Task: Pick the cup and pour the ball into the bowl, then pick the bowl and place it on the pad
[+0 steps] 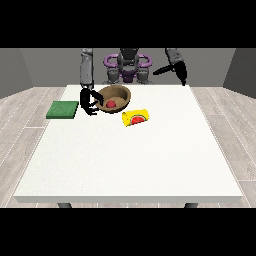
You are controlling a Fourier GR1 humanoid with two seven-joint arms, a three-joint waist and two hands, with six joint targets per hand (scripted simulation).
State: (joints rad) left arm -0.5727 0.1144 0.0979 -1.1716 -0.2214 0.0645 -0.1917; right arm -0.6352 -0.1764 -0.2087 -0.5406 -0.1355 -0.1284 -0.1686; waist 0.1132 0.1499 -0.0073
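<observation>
Light is even and fairly bright, falling from above. The white worktop reads as a flat, pale surface with no glare or hot spots. Shadows are soft and short: a faint dark rim under the bowl near the far edge and beneath the cup. The walls behind look dimmer grey. Straight edges stay straight towards the corners.

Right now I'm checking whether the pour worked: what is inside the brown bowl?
A red ball lies inside the bowl. The near rim and the robot hand at the view's left cover part of the bowl's inside.
</observation>
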